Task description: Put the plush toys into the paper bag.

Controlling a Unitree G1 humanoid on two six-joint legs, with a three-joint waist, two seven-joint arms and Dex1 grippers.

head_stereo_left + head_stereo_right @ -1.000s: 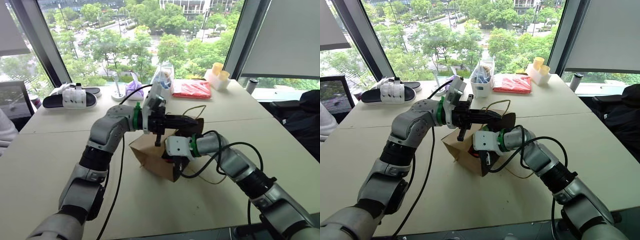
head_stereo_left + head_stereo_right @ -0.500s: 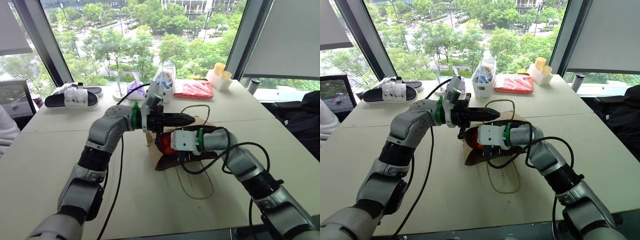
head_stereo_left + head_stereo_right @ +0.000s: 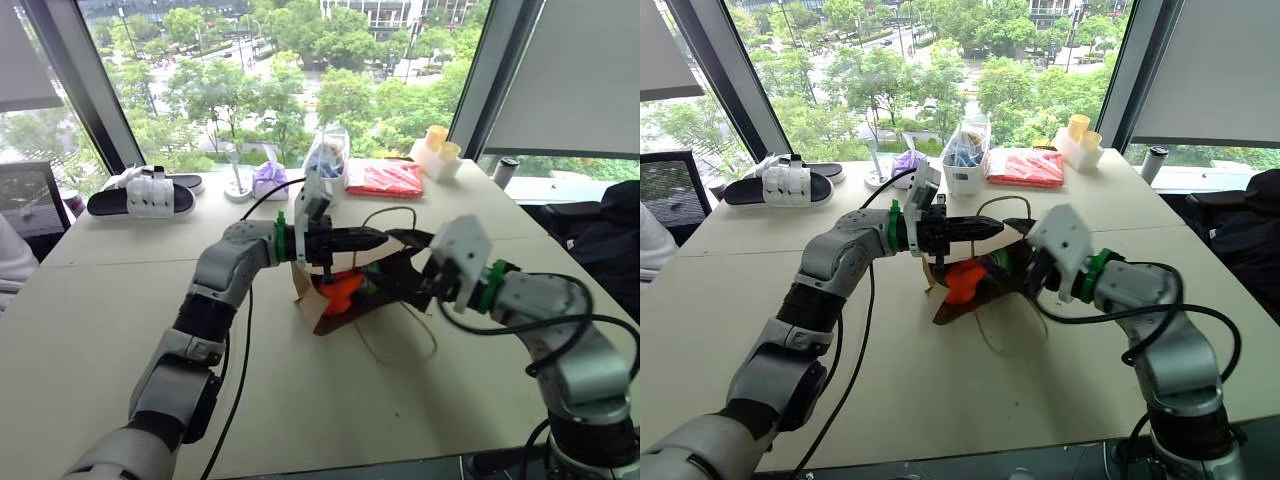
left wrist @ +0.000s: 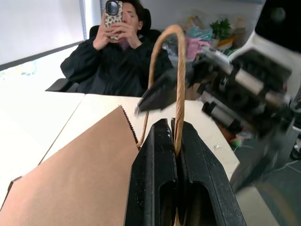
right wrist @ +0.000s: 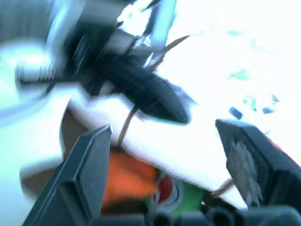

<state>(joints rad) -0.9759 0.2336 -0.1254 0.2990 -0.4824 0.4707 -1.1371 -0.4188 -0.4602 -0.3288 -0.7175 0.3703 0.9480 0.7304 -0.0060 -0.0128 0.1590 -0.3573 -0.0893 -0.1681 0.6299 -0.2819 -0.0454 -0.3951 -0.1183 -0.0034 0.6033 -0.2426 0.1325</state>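
Observation:
The brown paper bag (image 3: 312, 300) lies tipped on the table with its mouth facing my right arm. My left gripper (image 3: 372, 238) is shut on one tan cord handle (image 4: 178, 89) and holds it up. The orange plush toy (image 3: 343, 288) sits in the bag's mouth. In the right wrist view that orange toy (image 5: 127, 181) has a green shape (image 5: 193, 197) beside it, low between my fingers. My right gripper (image 3: 420, 268) hangs open just right of the bag's mouth, holding nothing. The other cord handle (image 3: 400, 340) trails on the table.
At the back of the table are a clear plastic bag with blue contents (image 3: 326, 160), a red packet (image 3: 385, 178), a purple lump (image 3: 268, 178), yellow cups (image 3: 437, 148) and black-and-white slippers (image 3: 140, 195). A person (image 4: 117, 56) holding a phone sits across the table.
My right gripper has opened and pulled up and to the right, out of the bag. The orange toy stays in the bag's mouth. The left gripper kept hold of the handle.

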